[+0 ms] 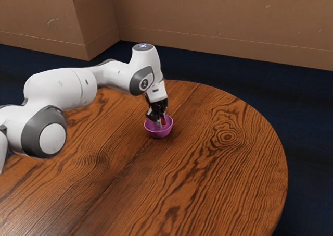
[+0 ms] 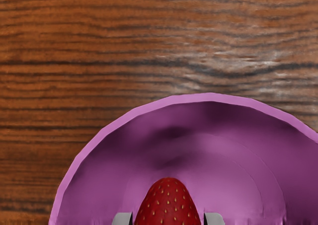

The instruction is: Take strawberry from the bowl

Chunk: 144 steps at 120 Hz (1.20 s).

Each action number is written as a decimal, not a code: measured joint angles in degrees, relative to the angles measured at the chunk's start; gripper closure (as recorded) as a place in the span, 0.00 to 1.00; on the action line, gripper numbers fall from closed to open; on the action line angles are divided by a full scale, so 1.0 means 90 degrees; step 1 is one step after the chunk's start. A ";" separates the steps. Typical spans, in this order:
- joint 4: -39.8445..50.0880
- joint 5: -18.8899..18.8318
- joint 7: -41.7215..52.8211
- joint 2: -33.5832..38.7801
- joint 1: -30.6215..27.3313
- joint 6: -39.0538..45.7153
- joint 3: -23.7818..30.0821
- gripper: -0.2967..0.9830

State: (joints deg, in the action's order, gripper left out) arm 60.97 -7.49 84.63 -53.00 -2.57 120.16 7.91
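Claw [image 1: 162,123] is down in the bowl [image 1: 158,133], w/ its pads [image 2: 122,219] set against the strawberry [image 2: 169,205] from two sides, so I read it as gripping the berry. Contact itself sits low in the wrist view, so call that v. likely, not 100%. Berry is btwn the pads, directly under the palm, its seeded flank showing; bowl wall curves round it, rim well out from the claw. Whether the berry is off the bowl's floor, can't tell. Table [image 1: 218,168] lies under & all round the bowl; arm [image 1: 60,87] reaches in over it from the ext. view's left.

Handling (my guess): berry's light, so weight's no issue. Real fruit = soft & bruisable, skin a bit slick, seeds giving slight bite; so mod. squeeze only, no crushing. It tapers, so pads too near the tip could squirt it out. Best hold: across the widest part, pads opposite each other, berry centred, approx. as now.

Step in hand, I'd say: secure grip, then lift. Next: straight up, slow, til berry & pads clear the rim, then sideways & set down on the table beside the bowl. Risks: pad snagging the wall & dragging the bowl (prob. light too), or berry slipping back in.
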 joint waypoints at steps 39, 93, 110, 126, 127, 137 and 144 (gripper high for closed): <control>0.0213 -0.0012 -0.0087 0.0586 0.0869 -0.0113 0.0420 0.79; 0.0214 0.0001 -0.0445 0.0563 0.1509 -0.0312 0.0453 0.53; 0.0205 -0.0012 -0.0848 0.1163 0.1502 -0.0958 0.0408 0.39; 0.0224 -0.0023 -0.2144 0.3625 0.1442 -0.2804 -0.0895 0.31; 0.0224 -0.0025 -0.2230 0.3753 0.1443 -0.2917 -0.1009 0.31; 0.0349 -0.0023 -0.3024 0.4262 0.1372 -0.3686 -0.1749 0.29; 0.0523 0.0055 -0.3515 0.4192 0.1209 -0.3919 -0.1864 0.27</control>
State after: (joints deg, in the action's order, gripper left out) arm 65.68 -7.00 52.99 -15.27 8.31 84.89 -8.87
